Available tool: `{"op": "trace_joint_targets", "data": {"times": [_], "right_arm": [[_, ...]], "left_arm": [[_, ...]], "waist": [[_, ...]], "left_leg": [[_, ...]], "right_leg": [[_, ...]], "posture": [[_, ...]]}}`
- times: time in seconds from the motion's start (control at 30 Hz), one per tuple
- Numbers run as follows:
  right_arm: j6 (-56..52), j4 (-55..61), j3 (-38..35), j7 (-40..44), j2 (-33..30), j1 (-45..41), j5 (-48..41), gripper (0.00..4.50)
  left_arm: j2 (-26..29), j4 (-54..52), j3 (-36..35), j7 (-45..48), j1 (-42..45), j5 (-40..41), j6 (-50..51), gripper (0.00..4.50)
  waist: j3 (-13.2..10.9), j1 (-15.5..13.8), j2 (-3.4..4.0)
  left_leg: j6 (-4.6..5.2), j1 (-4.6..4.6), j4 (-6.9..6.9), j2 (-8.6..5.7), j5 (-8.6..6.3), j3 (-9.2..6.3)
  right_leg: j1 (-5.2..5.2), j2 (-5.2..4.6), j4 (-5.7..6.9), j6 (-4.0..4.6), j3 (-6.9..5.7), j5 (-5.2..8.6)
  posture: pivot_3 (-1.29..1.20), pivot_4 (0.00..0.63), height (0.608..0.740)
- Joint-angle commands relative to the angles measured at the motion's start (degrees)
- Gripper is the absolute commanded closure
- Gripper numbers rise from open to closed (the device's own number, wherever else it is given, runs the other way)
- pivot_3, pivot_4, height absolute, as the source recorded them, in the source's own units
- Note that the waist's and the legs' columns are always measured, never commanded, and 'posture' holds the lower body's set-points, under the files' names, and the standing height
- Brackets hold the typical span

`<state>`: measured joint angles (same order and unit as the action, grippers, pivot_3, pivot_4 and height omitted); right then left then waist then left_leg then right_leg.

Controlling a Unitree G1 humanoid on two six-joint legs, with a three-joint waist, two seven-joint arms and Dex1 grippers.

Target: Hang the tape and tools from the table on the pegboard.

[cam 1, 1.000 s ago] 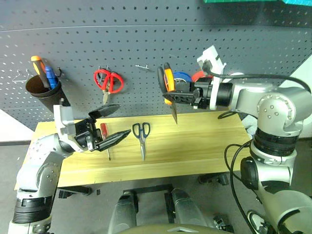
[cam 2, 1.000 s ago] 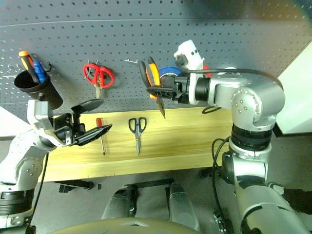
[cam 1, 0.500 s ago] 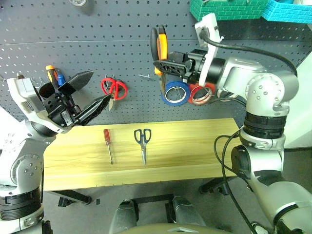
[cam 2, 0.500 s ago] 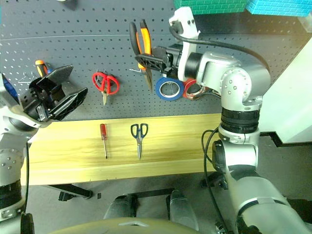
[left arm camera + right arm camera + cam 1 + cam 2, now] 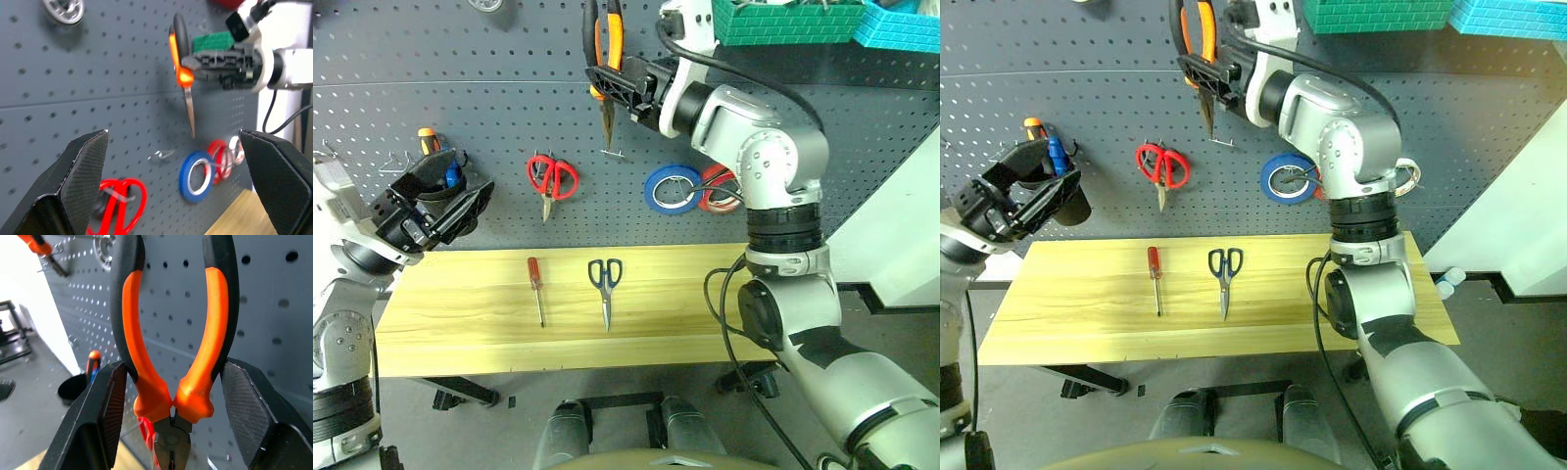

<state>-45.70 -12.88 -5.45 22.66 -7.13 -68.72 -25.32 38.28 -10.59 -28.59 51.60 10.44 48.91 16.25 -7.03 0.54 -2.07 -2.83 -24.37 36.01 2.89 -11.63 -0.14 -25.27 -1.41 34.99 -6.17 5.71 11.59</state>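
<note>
Here, pegboard [image 5: 509, 117] behind, its top cut off, table [image 5: 685, 304] below with blue scissors [image 5: 604, 284] and red screwdriver [image 5: 536, 284] lying apart, my right gripper [image 5: 612, 83] clamping the pliers [image 5: 608, 59] upright, handle tops out of frame, my left gripper [image 5: 435, 211] spread wide, empty.

Screwdriver [image 5: 536, 288] left of scissors [image 5: 604, 285]

Your head pair looks forward and down from above the table's [image 5: 460, 343] near edge, facing the pegboard [image 5: 509, 108]. Both wrist cameras sit close to that board; your left one shares the pliers [image 5: 182, 73] with the right.
</note>
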Motion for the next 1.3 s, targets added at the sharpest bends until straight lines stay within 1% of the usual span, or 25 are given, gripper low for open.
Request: {"op": "trace_joint_targets", "data": {"times": [0.03,0.17,0.27,0.5,0.8,1.03,1.2,1.27,1.3], "right_arm": [[8.1,-2.2,-0.5,-3.6,1.2,-3.7,3.1,1.89],[14.1,-6.8,-0.5,-7.0,2.6,-4.9,6.1,1.89],[18.3,-9.8,0.6,-8.8,3.7,-4.2,8.6,1.89],[21.9,-11.8,3.6,-10.4,6.4,-0.7,12.3,1.89],[20.4,-10.7,7.2,-11.2,7.5,3.5,16.0,1.89],[18.9,-10.8,7.6,-12.8,7.8,6.3,17.8,1.89],[14.8,-9.4,7.9,-12.6,8.0,7.3,17.5,1.89],[13.3,-8.4,7.5,-12.5,8.3,7.4,16.8,1.15],[12.6,-7.8,7.4,-12.4,8.3,7.5,16.6,0.93]], "left_arm": [[0.7,0.4,-1.7,0.9,0.3,-0.9,-1.9,0.00],[0.6,1.5,-1.7,1.4,0.0,-1.9,-2.9,0.00],[0.5,2.1,-1.8,1.8,-0.7,-2.3,-3.3,0.00],[0.5,4.2,-1.9,2.5,-0.9,-3.5,-4.6,0.00],[1.3,5.8,-1.6,4.1,-0.9,-5.1,-5.5,0.00],[1.2,6.5,-1.0,4.7,-0.7,-6.1,-5.5,0.00],[1.1,6.9,-0.6,5.1,-0.4,-6.7,-5.4,0.00],[1.1,7.4,-0.5,5.3,-0.1,-6.9,-5.4,0.00],[1.0,7.5,-0.5,5.4,0.1,-6.9,-5.4,0.00]], "waist": [[0.0,0.0,0.00],[0.0,0.1,0.00],[0.0,0.1,0.01],[0.0,0.2,0.00],[0.0,0.1,-0.01],[0.0,0.2,-0.01],[0.0,0.2,0.00],[0.0,0.2,0.00],[0.0,0.2,0.01]], "left_leg": [[0.00,0.00,-0.01,0.00,0.00,0.00],[-0.01,0.01,-0.05,0.01,0.00,0.00],[0.00,0.01,-0.09,0.01,0.00,0.00],[0.00,0.02,-0.11,0.02,0.00,0.00],[-0.01,0.00,-0.10,0.02,0.00,0.00],[0.00,0.01,-0.10,0.02,0.00,0.00],[0.00,0.02,-0.09,0.02,0.00,0.00],[0.00,0.02,-0.09,0.02,0.00,-0.01],[0.00,0.02,-0.09,0.02,0.00,-0.01]], "right_leg": [[-0.01,0.00,0.01,0.00,0.00,0.00],[-0.02,0.00,0.01,0.01,-0.01,-0.01],[-0.04,0.00,0.01,0.02,-0.01,0.00],[-0.07,0.01,0.07,0.02,0.00,0.00],[-0.07,0.00,0.06,0.03,-0.01,0.00],[-0.07,0.01,0.07,0.03,-0.01,0.00],[-0.07,0.00,0.08,0.03,0.00,0.01],[-0.07,0.01,0.08,0.04,-0.01,0.01],[-0.07,0.00,0.08,0.04,-0.01,0.01]], "posture": [[0.21,0.022,0.740],[0.21,0.024,0.740],[0.21,0.024,0.740],[0.21,0.029,0.740],[0.20,0.030,0.740],[0.19,0.039,0.740],[0.18,0.044,0.740],[0.18,0.046,0.740],[0.18,0.047,0.740]]}}
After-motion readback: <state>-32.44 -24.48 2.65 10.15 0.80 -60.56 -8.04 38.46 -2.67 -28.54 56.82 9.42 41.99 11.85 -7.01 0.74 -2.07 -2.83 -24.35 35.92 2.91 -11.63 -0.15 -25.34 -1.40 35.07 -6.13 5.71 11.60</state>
